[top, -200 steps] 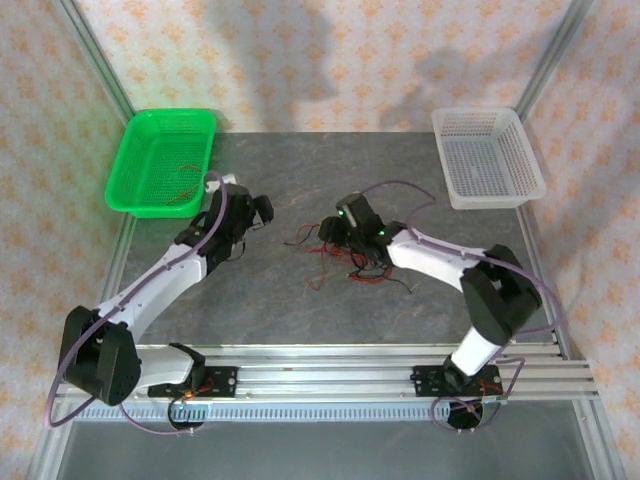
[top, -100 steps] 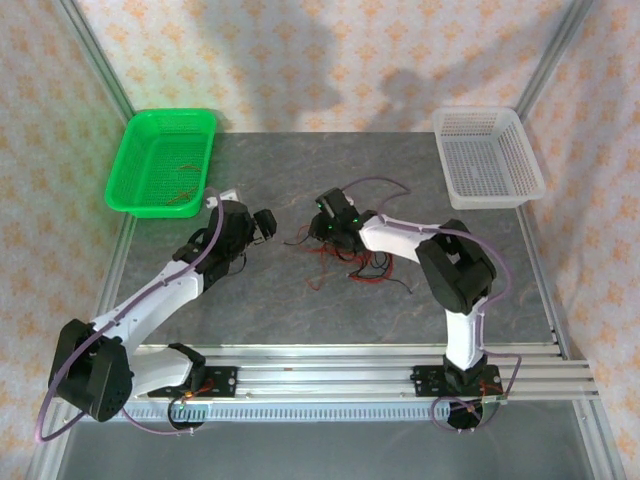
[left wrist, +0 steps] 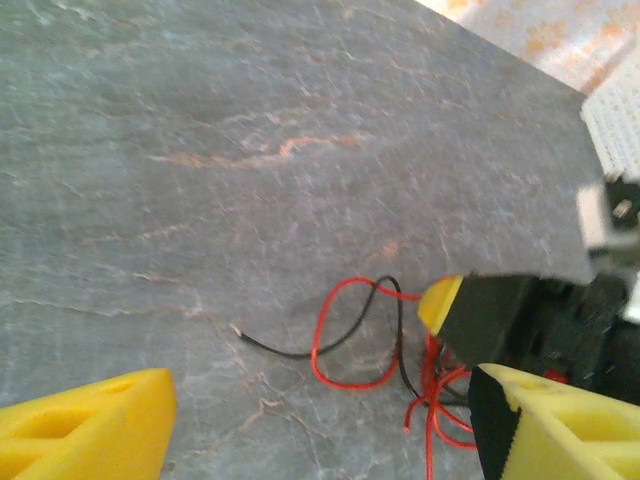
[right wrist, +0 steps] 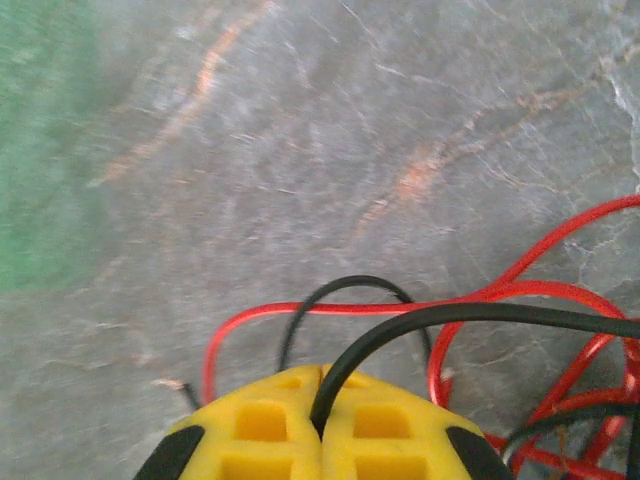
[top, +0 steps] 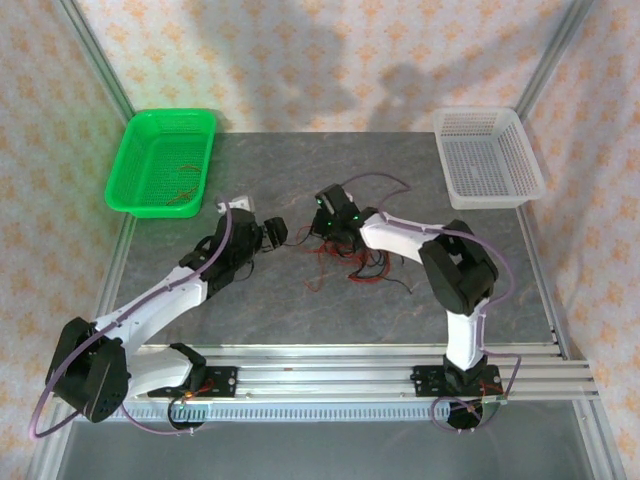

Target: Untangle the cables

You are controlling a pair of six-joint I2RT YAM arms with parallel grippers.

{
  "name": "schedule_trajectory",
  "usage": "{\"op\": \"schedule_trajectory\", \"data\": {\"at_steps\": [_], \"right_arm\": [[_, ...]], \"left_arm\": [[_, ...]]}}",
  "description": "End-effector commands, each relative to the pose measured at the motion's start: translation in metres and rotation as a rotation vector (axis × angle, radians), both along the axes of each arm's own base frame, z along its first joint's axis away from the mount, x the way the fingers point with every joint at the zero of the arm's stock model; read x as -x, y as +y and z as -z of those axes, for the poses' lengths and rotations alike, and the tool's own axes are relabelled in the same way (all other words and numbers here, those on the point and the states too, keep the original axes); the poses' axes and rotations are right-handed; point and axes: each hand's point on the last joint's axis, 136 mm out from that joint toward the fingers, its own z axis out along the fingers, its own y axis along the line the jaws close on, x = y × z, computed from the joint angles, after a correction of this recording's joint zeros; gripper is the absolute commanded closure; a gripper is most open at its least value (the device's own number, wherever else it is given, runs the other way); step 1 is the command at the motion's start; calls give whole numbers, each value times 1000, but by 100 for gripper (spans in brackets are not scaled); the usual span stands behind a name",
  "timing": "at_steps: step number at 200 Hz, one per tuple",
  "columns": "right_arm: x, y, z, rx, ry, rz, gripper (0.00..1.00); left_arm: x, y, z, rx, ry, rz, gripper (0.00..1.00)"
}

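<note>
My right pincer (right wrist: pixel 320 425) is clamped on one black cable (right wrist: pixel 500 312), which comes out of the seam between its yellow fingers. It sits at the left edge of the cable tangle (top: pixel 352 262). My left pincer (left wrist: pixel 320 415) stands wide with nothing in it, just left of the tangle and facing it. The tangle lies on the surface (top: pixel 400 170) as one knot of red and black loops crossing each other. Well left of it, the green basket (top: pixel 135 190) holds a few thin strands (top: pixel 182 180), so I judge some sorting done. Most remains: the knot is not yet pulled apart.
</note>
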Motion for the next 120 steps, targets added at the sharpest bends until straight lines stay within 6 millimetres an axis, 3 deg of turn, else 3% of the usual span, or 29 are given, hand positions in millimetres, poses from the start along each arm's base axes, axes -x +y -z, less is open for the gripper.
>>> {"op": "schedule_trajectory", "data": {"at_steps": [1, 91, 120], "right_arm": [[-4, 10, -78, -114, -131, -15, 100], [22, 7, -178, -423, -247, -17, 100], [30, 3, -210, -502, -286, -18, 100]], "left_arm": [[2, -19, -16, 18, -84, 70, 22], [24, -87, -30, -148, -223, 292, 22], [18, -107, -30, -175, -246, 299, 22]]}}
